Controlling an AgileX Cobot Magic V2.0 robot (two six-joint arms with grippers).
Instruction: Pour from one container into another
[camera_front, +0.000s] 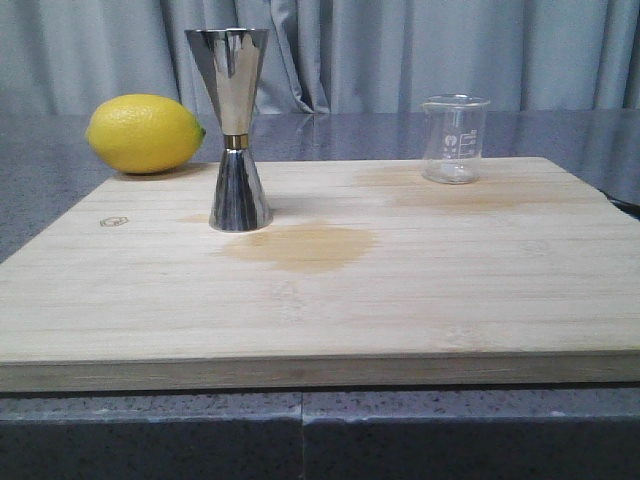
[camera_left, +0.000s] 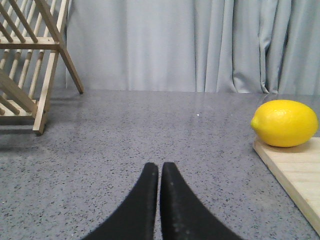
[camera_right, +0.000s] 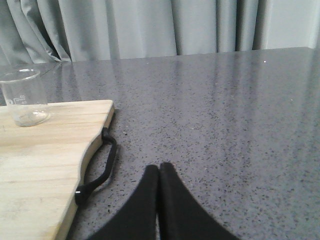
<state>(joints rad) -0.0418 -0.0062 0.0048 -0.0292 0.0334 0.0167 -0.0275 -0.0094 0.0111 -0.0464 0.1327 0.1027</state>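
The clear glass beaker (camera_front: 455, 139) with white marks stands upright at the far right of the bamboo board (camera_front: 320, 300); the right wrist view also shows the beaker (camera_right: 24, 97). The steel hourglass jigger (camera_front: 235, 130) with a brass waist band stands upright left of the board's centre, toward the back. Neither arm appears in the front view. My left gripper (camera_left: 159, 166) is shut and holds nothing, over the grey counter left of the board. My right gripper (camera_right: 159, 167) is shut and holds nothing, over the counter right of the board, well short of the beaker.
A yellow lemon (camera_front: 144, 133) lies at the board's far left corner, behind the jigger. Damp stains (camera_front: 300, 246) mark the board. A black strap handle (camera_right: 97, 167) hangs off the board's right side. A wooden rack (camera_left: 30, 65) stands on the counter, seen in the left wrist view.
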